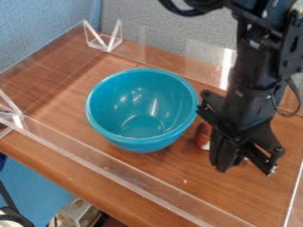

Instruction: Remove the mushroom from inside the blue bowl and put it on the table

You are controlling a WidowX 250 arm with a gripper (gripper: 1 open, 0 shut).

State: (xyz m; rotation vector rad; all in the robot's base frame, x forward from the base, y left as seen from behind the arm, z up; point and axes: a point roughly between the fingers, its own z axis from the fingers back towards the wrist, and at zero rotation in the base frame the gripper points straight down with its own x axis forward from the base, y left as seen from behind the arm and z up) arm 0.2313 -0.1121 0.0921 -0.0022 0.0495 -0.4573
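Observation:
The blue bowl (140, 111) stands left of centre on the table (66, 84) and shows nothing inside. Just right of the bowl, the mushroom (204, 136) shows only as a strip of orange-brown cap low by the tabletop. The rest of it is hidden behind the black gripper (236, 162). The gripper points down, its fingers shut, with the mushroom resting on the wood at its left side.
Low clear acrylic walls (130, 182) run along the table's edges, with a clear triangular bracket (104, 37) at the back left. Bare wood lies in front of the bowl and gripper. The arm rises at the right.

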